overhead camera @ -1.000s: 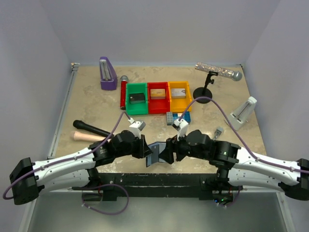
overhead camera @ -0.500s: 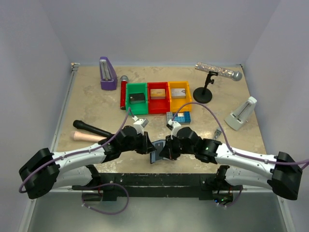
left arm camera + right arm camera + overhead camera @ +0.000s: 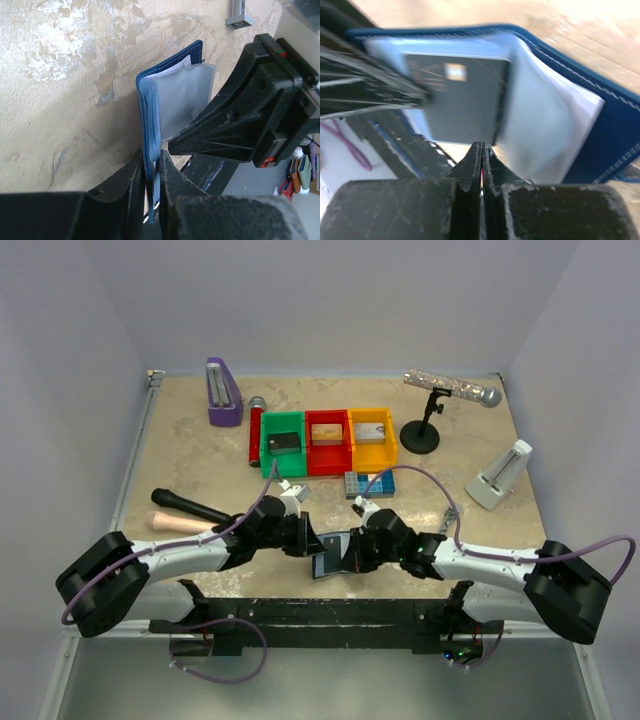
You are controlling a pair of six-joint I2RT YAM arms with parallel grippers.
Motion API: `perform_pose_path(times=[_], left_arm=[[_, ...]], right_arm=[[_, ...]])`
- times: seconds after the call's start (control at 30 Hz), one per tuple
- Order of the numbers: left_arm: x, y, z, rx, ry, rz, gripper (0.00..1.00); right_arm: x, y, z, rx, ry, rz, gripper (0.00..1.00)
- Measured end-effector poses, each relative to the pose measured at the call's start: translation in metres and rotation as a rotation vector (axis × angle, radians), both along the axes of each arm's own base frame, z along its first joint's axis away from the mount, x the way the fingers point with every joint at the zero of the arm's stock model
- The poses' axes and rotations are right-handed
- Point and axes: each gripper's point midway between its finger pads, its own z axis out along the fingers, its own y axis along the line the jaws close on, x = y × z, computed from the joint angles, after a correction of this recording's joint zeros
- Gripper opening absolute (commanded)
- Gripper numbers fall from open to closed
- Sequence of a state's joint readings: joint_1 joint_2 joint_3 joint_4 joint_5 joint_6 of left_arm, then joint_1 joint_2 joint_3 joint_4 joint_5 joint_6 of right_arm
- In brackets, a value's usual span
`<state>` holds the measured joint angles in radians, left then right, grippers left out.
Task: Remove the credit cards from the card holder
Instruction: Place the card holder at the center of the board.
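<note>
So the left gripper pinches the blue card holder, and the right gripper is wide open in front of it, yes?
No, the right gripper is shut, not wide open: the right wrist view shows its fingers pressed together below a dark card. The left gripper does pinch the blue card holder.

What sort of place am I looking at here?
Probably a robotics test booth: plain pale walls box in a beige stone-patterned tabletop, two white-and-black robot arms are mounted at its near edge, and unrelated props sit about, like green, red and orange plastic bins and a glittery silver microphone.
</note>
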<state>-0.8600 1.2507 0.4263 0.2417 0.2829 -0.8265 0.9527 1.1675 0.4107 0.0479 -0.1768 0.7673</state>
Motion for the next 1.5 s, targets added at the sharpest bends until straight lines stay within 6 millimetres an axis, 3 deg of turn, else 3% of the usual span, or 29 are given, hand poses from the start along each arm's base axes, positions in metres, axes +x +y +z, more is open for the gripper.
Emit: perform_pose_path(times=[0.17,0.47,0.7,0.83,1.23,1.4,1.5], left_arm=[[0.001,-0.002,-0.006,-0.004,0.021,-0.013,0.00],[0.002,-0.002,-0.012,0.002,0.039,-0.017,0.29],[0.000,0.011,-0.026,0.080,0.065,0.000,0.53],[0.002,0.019,-0.023,0.122,0.047,0.011,0.60],[0.013,0.041,0.010,0.145,-0.052,0.097,0.55],[0.012,0.039,0.026,0.063,-0.074,0.120,0.50],[0.006,0.032,0.025,0.009,-0.047,0.109,0.44]], right_arm=[[0.000,-0.009,-0.016,-0.018,0.030,-0.031,0.00],[0.004,-0.006,-0.016,0.008,0.023,-0.042,0.00],[0.002,-0.005,-0.016,0.014,0.032,-0.034,0.00],[0.000,-0.006,-0.014,0.016,0.034,-0.031,0.00],[-0.002,-0.010,-0.006,0.016,0.030,-0.030,0.00],[-0.001,-0.008,-0.005,0.013,0.033,-0.029,0.00],[-0.001,-0.008,-0.008,0.005,0.039,-0.029,0.00]])
